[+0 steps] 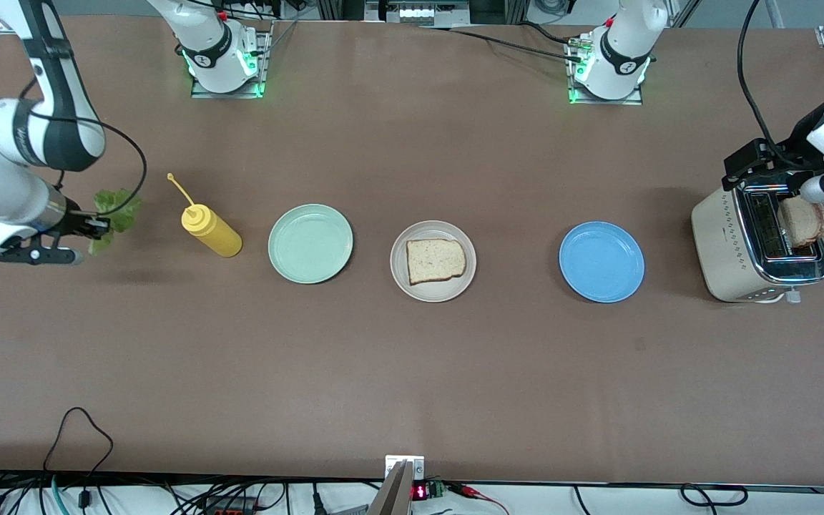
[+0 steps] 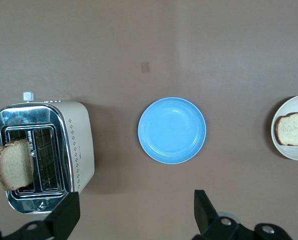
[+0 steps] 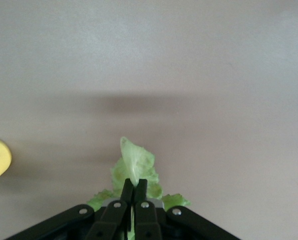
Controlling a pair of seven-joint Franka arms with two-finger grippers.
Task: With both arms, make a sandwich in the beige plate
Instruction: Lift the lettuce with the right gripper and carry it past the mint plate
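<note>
While right tool [image 3: 133, 187] pinches lettuce [image 3: 133, 162] beside mustard bottle [image 1: 210, 230] — left tool [image 2: 133, 212] gapes.

High front overview facing the arms; 2 downward wrist views (only the left showing toaster [image 1: 759, 247]).

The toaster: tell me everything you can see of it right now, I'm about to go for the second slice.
The toaster is a cream-bodied box with dotted side patterns, a shiny chrome top and two wire-guarded slots. It stands upright on the table at the left arm's end, beside the blue plate. One brown-crusted bread slice sticks up out of one slot, leaning outward; the other slot looks empty. A small white knob shows at its end nearer the front camera. The left gripper hangs open above, touching nothing.
</note>
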